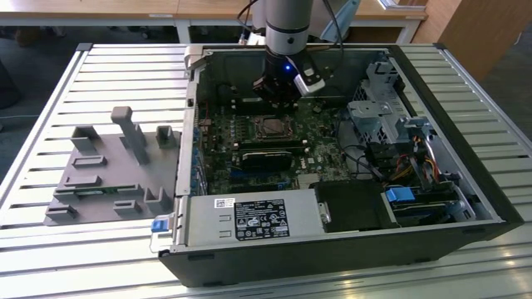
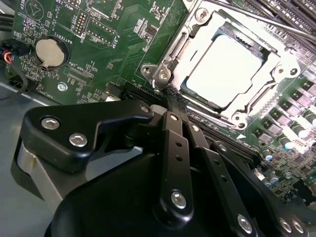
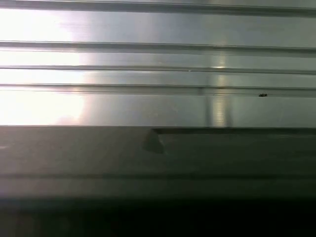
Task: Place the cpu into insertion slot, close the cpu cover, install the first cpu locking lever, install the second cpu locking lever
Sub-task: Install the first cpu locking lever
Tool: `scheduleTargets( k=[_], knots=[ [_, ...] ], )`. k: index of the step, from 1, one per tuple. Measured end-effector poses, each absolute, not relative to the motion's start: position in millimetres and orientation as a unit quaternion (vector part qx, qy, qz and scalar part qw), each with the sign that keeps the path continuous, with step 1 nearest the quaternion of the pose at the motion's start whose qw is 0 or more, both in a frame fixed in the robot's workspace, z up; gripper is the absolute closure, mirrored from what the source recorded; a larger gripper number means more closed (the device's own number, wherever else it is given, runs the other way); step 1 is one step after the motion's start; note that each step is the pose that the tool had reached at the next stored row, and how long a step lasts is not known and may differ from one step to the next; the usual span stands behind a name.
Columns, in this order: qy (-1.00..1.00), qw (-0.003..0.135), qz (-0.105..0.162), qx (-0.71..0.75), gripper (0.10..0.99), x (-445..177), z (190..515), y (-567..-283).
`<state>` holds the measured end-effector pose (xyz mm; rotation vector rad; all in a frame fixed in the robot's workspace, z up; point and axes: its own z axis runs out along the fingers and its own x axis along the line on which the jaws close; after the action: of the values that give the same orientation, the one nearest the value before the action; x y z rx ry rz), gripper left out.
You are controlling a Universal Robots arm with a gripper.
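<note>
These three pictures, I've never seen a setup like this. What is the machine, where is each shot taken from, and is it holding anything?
The exterior view looks down on an open computer case lying on a slatted metal table. The grey column reaching into it is a robot arm, ending just above the green motherboard.

The second wrist view is from a camera riding on the arm. The black linkage in front is the gripper, its fingers drawn together with nothing between them. Just past their tips lies the cpu, seated in the insertion slot, with the cpu cover framing it.

The first wrist view shows slatted metal and a dark edge.

A grey fixture tray sits beside the case.
</note>
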<state>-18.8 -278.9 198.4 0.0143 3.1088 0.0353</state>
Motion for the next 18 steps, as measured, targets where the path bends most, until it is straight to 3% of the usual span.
scheduleTargets(
  k=[18],
  knots=[
    [1.000,0.016,0.011,0.005,0.969,-19,211,-282]
  ],
)
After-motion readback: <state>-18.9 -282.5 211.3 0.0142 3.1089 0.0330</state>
